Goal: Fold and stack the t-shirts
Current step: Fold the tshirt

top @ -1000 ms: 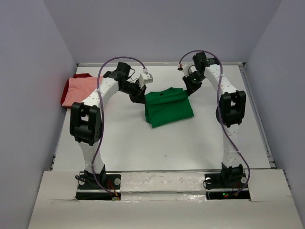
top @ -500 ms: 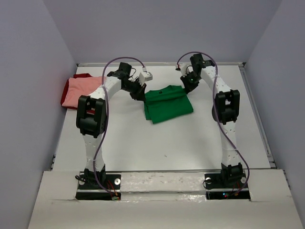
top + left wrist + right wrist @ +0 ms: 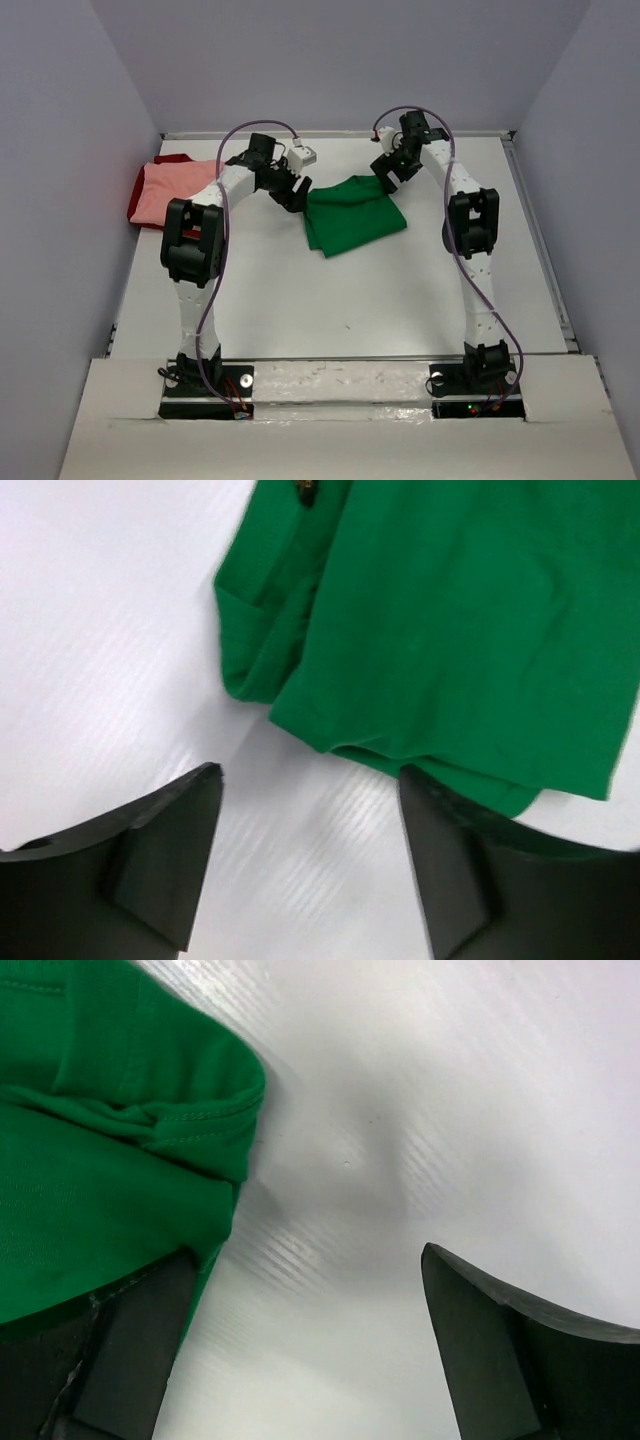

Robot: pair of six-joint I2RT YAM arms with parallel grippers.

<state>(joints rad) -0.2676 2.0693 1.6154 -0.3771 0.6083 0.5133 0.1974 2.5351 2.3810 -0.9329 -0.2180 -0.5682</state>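
Table (image 3: pixel 330 310): white, walled on three sides, with the two arm bases at its near edge.
Green t-shirt (image 3: pixel 355 215): lies flat at the middle of the table, between the two grippers.
Green t-shirt, axis: the long side runs left to right, with the right end turned a little toward the far wall.
Green t-shirt, look: bright plain green, folded into a rough rectangle. A stitched, doubled hem shows in the right wrist view, and the layers bunch at the corners.
Left gripper (image 3: pixel 293 195): at the shirt's far-left corner, fingers (image 3: pixel 150 870) spread wide over bare table. The right finger sits at the green hem, and nothing is pinched.
Right gripper (image 3: pixel 385 172): at the shirt's far-right corner, fingers (image 3: pixel 520 1360) spread wide. The left finger is against the cloth edge, with bare table between the two.
Pink t-shirt (image 3: pixel 175 190): folded at the far left by the wall, well apart from the green one.
Dark red t-shirt (image 3: pixel 170 158): under the pink one, only its edges showing.
Count: three t-shirts, one of each colour, and two grippers.
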